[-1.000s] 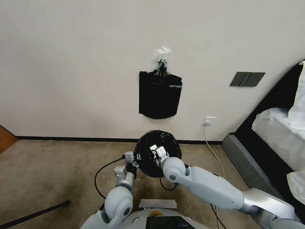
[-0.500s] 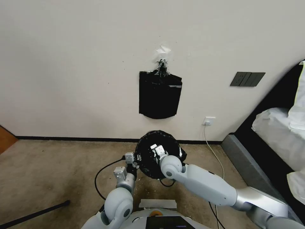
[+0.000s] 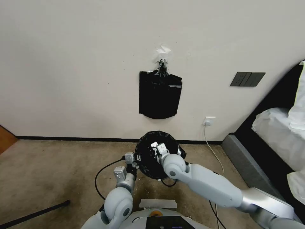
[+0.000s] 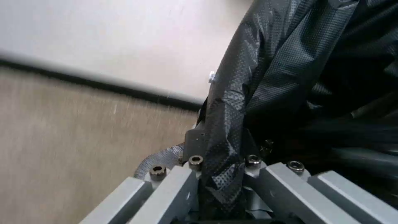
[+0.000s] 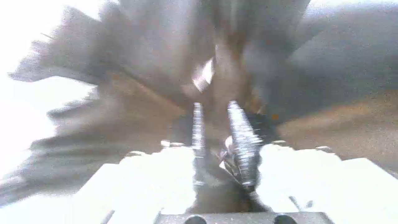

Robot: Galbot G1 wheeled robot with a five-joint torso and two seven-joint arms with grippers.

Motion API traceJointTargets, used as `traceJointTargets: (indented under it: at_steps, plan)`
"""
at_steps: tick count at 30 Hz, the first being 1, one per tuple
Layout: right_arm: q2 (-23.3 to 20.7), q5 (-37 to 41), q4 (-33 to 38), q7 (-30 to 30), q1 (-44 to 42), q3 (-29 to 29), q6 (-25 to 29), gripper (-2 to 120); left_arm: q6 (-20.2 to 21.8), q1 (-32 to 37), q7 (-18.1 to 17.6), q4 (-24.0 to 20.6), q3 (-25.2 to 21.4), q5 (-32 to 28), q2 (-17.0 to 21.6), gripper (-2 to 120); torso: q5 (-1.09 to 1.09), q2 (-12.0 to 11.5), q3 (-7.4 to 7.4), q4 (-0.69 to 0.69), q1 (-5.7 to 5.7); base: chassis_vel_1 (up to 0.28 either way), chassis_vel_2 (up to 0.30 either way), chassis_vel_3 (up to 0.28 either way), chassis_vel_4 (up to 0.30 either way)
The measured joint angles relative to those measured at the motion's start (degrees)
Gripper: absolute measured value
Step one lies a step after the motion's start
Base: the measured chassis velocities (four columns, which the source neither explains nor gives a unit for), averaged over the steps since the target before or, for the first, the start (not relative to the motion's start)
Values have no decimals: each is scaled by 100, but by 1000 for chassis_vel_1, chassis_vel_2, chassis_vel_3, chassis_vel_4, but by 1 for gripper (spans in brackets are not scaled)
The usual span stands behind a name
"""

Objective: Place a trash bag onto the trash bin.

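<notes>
Head view: the trash bag (image 3: 158, 156) is draped over the trash bin on the floor by the wall; the left gripper (image 3: 136, 161) grips its left rim, the right gripper (image 3: 156, 149) reaches inside.
Left wrist view: jaws pinching a fold of the bag (image 4: 232, 130).
Right wrist view: jaws slightly open, a clear gap between them

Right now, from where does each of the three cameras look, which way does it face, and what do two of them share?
Head view: from the robot's head, forward and down at floor and wall; both arms reach the thin glossy black plastic trash bag.
Left wrist view: along the left gripper, whose fingers clamp a fold of bag film.
Right wrist view: along the right gripper, fingers slightly apart inside blurred film.
Shared: head and left wrist views both show the bag and the dark baseboard.
</notes>
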Motion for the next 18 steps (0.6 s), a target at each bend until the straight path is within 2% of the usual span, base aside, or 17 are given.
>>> traceJointTargets:
  at_steps: [2, 3, 6, 7, 11, 12, 14, 17, 18]
  plan:
    - [-248, -4, 363, -228, -359, 367, 2, 39, 196, -96, -371, 123, -10, -563, -93, 1, -1, 0, 0, -2, 0, 0, 0, 0, 0]
    - [-248, -4, 363, -228, -359, 367, 2, 39, 196, -96, -371, 123, -10, -563, -93, 1, -1, 0, 0, -2, 0, 0, 0, 0, 0]
    - [-459, -235, 649, -575, -1161, 1064, 3, 53, 440, -226, -737, 365, -2, -1003, -186, 1, 0, 0, 0, -2, 0, 0, 0, 0, 0]
    - [-459, -235, 649, -575, -1161, 1064, 3, 53, 440, -226, -737, 365, -2, -1003, -186, 1, 0, 0, 0, -2, 0, 0, 0, 0, 0]
    - [-534, -475, 788, -922, -1887, 1697, 3, 70, 618, -401, -996, 663, 25, -1276, -346, 1, -1, 0, 0, -2, 0, 0, 0, 0, 0]
    - [-534, -475, 788, -922, -1887, 1697, 3, 70, 618, -401, -996, 663, 25, -1276, -346, 1, -1, 0, 0, -2, 0, 0, 0, 0, 0]
    - [-542, -545, 840, -1011, -2102, 1885, 4, 82, 816, -513, -1074, 774, -2, -1453, -396, 1, 0, 0, 0, 0, 0, 0, 0, 0, 0]
    - [-545, -600, 867, -1059, -2227, 1998, 4, 89, 985, -610, -1123, 864, -13, -1510, -414, 1, -2, 0, 0, -1, 0, 0, 0, 0, 0]
    - [-549, -707, 885, -1158, -2352, 2113, 5, 96, 1063, -694, -1136, 941, -15, -1517, -413, 1, 0, 0, 0, 1, 0, 0, 0, 0, 0]
